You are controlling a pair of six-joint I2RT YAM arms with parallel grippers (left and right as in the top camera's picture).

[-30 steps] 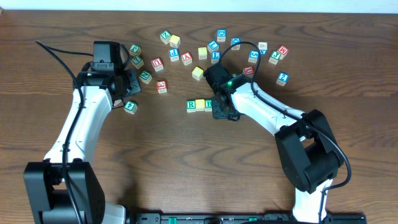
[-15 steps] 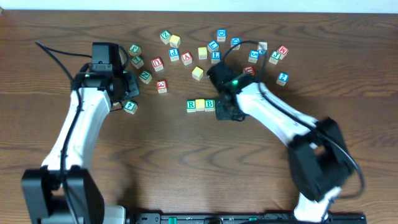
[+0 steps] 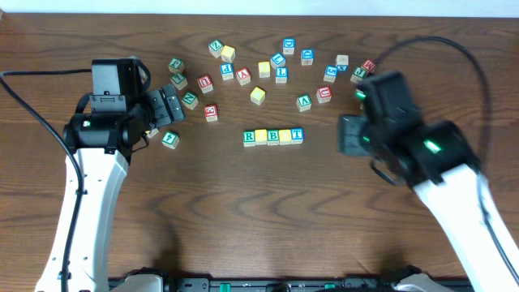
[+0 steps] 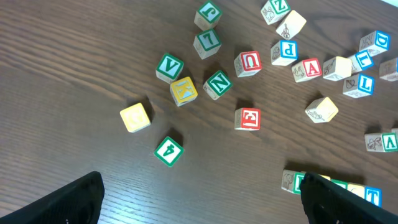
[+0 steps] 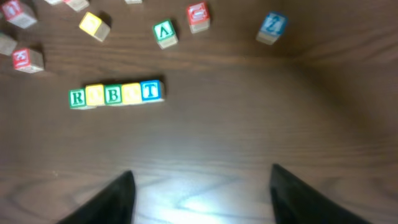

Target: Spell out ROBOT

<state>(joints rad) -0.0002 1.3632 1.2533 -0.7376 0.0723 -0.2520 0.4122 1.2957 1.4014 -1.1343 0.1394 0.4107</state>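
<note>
The row of letter blocks (image 3: 273,136) lies mid-table (image 3: 243,211); judged light, rigid, smooth cubes, best pinched across opposite flat faces; right hand (image 5: 202,174) and left hand (image 4: 200,179) both gape wide, empty.

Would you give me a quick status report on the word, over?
Left gripper open, empty; right gripper open, empty. Block row in line, touching: R, yellow, B, yellow, T. Loose blocks apart from it.
</note>
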